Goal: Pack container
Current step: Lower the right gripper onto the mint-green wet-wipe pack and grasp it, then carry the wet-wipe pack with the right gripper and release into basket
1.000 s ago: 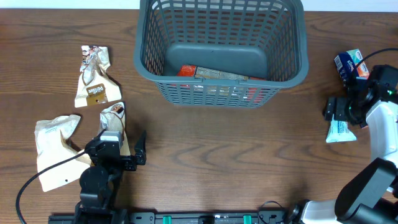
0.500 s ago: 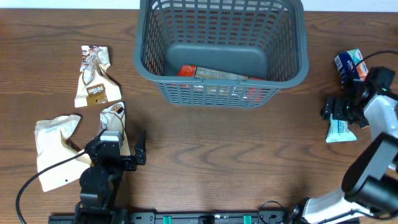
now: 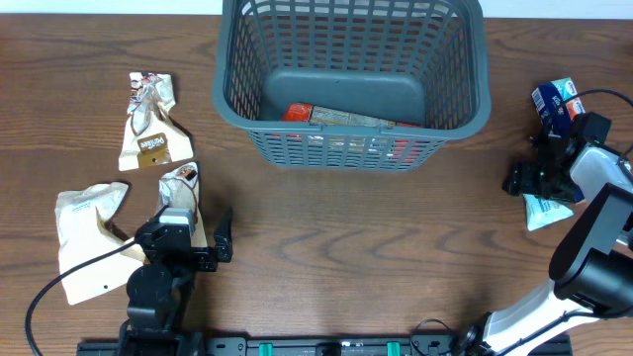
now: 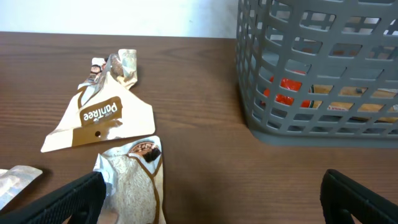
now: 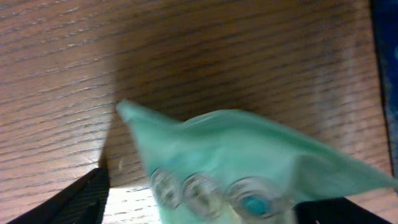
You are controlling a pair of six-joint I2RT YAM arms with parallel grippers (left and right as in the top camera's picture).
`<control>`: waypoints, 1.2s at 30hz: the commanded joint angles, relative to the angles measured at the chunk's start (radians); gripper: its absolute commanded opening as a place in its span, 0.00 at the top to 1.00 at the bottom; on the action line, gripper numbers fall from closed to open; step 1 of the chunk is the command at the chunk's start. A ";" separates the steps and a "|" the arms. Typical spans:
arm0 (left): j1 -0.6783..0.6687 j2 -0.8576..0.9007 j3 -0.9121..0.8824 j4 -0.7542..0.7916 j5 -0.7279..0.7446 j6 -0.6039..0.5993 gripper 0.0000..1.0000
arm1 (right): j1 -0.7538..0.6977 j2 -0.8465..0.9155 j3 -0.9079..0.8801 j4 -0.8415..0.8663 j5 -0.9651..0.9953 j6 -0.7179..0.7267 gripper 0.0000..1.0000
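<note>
The dark grey lattice basket [image 3: 226, 99] stands at the back centre, with a red and tan packet [image 3: 336, 116] on its floor; it also shows in the left wrist view [image 4: 311, 81]. My right gripper [image 3: 526, 181] is at the far right, low over a teal packet [image 3: 547, 210]. In the right wrist view the jaws stand wide apart, with the blurred teal packet [image 5: 249, 155] between them. My left gripper [image 3: 201, 235] is open and empty near the front left, its left finger over a beige snack packet [image 4: 134, 180].
A brown and white packet [image 3: 148, 124] lies at the left, also in the left wrist view [image 4: 99, 112]. A large cream packet [image 3: 84, 237] lies at the front left. A blue packet [image 3: 556, 102] lies at the far right beyond the teal one.
My right gripper has moved a little left and toward the basket side over the teal packet, which has shifted slightly. The left arm has not moved.
</note>
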 commanded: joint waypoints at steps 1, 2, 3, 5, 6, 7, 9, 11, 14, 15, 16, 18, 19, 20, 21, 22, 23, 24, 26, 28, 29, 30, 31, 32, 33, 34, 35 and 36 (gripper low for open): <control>-0.003 0.000 0.026 0.000 -0.012 0.005 0.01 | -0.006 0.032 -0.003 0.002 -0.018 0.009 0.32; -0.003 0.000 0.026 0.000 -0.012 0.005 0.01 | -0.006 0.035 -0.003 0.004 -0.018 0.015 0.36; -0.003 0.000 0.026 0.000 -0.012 0.005 0.01 | -0.006 0.039 -0.003 0.005 -0.018 0.025 0.39; -0.003 0.000 0.026 0.000 -0.012 0.005 0.01 | -0.006 0.042 -0.003 0.008 -0.018 0.037 0.46; -0.003 0.000 0.026 0.000 -0.012 0.005 0.01 | -0.006 0.042 -0.003 0.008 -0.021 0.036 0.53; -0.003 0.000 0.026 0.000 -0.012 0.005 0.01 | -0.006 0.042 -0.003 0.009 -0.026 0.035 0.58; -0.003 0.000 0.026 0.000 -0.012 0.005 0.01 | -0.005 0.042 -0.003 0.013 -0.047 0.036 0.71; -0.003 0.000 0.026 -0.001 -0.012 0.005 0.01 | -0.004 0.042 -0.003 0.019 -0.066 0.052 0.87; -0.003 0.000 0.026 0.000 -0.012 0.005 0.01 | -0.002 0.037 0.006 0.018 -0.067 0.107 0.99; -0.003 0.000 0.026 0.000 -0.012 0.005 0.02 | 0.001 0.032 0.016 0.008 -0.068 0.127 0.99; -0.003 0.000 0.026 0.000 -0.012 0.005 0.01 | 0.005 0.026 0.028 -0.005 -0.072 0.137 0.99; -0.003 0.000 0.026 0.000 -0.012 0.005 0.01 | 0.018 0.005 0.072 -0.044 -0.101 0.142 0.99; -0.003 0.000 0.026 0.000 -0.012 0.005 0.01 | 0.030 -0.011 0.112 -0.073 -0.116 0.145 0.99; -0.003 0.000 0.026 0.000 -0.012 0.005 0.01 | 0.040 -0.025 0.146 -0.096 -0.125 0.150 0.99; -0.003 0.000 0.026 0.000 -0.012 0.005 0.01 | 0.050 -0.042 0.186 -0.120 -0.132 0.156 0.99; -0.003 0.000 0.026 -0.001 -0.012 0.005 0.01 | 0.066 -0.065 0.248 -0.163 -0.150 0.155 0.99; -0.003 0.000 0.026 0.000 -0.012 0.005 0.01 | 0.078 -0.084 0.301 -0.194 -0.165 0.155 0.99; -0.003 0.000 0.026 0.000 -0.012 0.005 0.01 | 0.092 -0.103 0.353 -0.224 -0.184 0.155 0.99; -0.003 0.000 0.026 0.000 -0.012 0.005 0.01 | 0.122 -0.143 0.464 -0.266 -0.225 0.139 0.99; -0.003 0.000 0.026 0.000 -0.012 0.005 0.01 | 0.162 -0.184 0.579 -0.281 -0.231 0.140 0.99; -0.003 0.000 0.026 -0.001 -0.012 0.005 0.02 | 0.182 -0.201 0.624 -0.283 -0.232 0.140 0.99; -0.003 0.000 0.026 0.000 -0.011 0.005 0.01 | 0.216 -0.222 0.684 -0.285 -0.231 0.139 0.99; -0.003 0.000 0.026 0.000 -0.012 0.005 0.01 | 0.237 -0.232 0.715 -0.285 -0.231 0.134 0.99; -0.003 0.000 0.026 0.000 -0.012 0.005 0.01 | 0.263 -0.242 0.747 -0.285 -0.233 0.114 0.99; -0.003 0.000 0.026 0.000 -0.012 0.005 0.01 | 0.297 -0.253 0.782 -0.285 -0.236 0.083 0.99; -0.003 0.000 0.026 0.000 -0.012 0.005 0.01 | 0.328 -0.261 0.807 -0.285 -0.241 0.047 0.99; -0.003 0.000 0.026 0.000 -0.012 0.005 0.01 | 0.363 -0.267 0.828 -0.286 -0.257 0.000 0.99; -0.003 0.000 0.026 0.000 -0.012 0.005 0.01 | 0.402 -0.272 0.847 -0.292 -0.294 -0.072 0.99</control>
